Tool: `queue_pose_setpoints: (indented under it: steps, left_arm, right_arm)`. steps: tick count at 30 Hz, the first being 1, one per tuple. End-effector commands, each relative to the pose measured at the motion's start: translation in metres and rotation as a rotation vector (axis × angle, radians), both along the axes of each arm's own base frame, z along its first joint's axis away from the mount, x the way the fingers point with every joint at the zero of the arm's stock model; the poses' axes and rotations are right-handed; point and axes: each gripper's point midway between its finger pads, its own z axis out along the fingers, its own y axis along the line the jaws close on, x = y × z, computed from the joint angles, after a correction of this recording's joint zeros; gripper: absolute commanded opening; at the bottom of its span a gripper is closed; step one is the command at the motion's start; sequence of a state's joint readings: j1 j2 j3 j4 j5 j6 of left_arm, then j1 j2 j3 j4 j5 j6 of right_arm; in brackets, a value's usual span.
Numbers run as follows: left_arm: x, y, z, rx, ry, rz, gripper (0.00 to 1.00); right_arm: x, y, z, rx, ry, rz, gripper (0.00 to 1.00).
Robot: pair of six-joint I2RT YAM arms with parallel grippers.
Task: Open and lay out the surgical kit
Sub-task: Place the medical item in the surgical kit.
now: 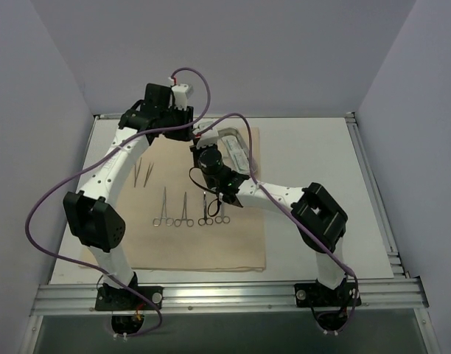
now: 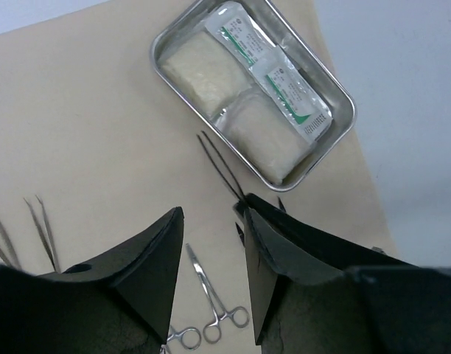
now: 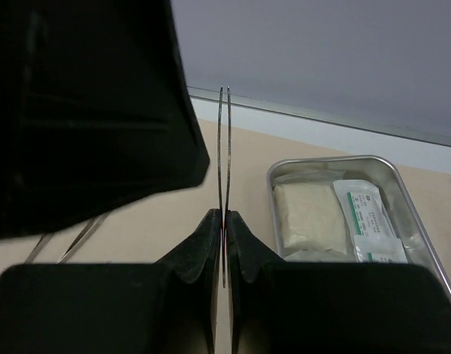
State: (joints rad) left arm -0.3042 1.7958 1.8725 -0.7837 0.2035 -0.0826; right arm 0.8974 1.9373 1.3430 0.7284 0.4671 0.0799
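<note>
The beige cloth wrap [image 1: 211, 251] is lying open across the middle of the top view. The steel tray [image 2: 330, 147] is sitting at its upper right corner. My left gripper [image 2: 209, 214] is hovering with its fingers apart, holding nothing. My right gripper [image 3: 223, 215] is clamping shut on thin metal forceps [image 3: 220, 147]. Two gauze pads [image 2: 200, 74] and two clear packets [image 2: 299, 103] are lying in the tray.

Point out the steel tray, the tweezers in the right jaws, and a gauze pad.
steel tray [image 2: 342, 99], left wrist view, right-hand wall.
tweezers [image 3: 223, 195], right wrist view, lower prongs.
gauze pad [image 2: 200, 74], left wrist view, pad's centre.
</note>
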Motion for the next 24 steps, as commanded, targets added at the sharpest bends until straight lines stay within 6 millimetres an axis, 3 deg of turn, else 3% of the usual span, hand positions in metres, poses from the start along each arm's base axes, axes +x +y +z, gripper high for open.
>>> queue_pose_setpoints:
  steps: [1,14,24]
  left_arm:
    - [0.008,-0.009,0.026,-0.002,-0.091,0.093,0.48]
    - [0.014,-0.020,0.023,0.029,-0.138,0.145,0.43]
    - [0.013,-0.030,0.022,0.033,-0.150,0.122,0.41]
  right_arm:
    - [0.010,-0.017,0.064,0.142,-0.117,-0.099,0.00]
    - [-0.005,0.015,0.063,0.145,-0.083,-0.026,0.00]
    - [-0.002,0.022,0.054,0.123,-0.057,-0.036,0.00]
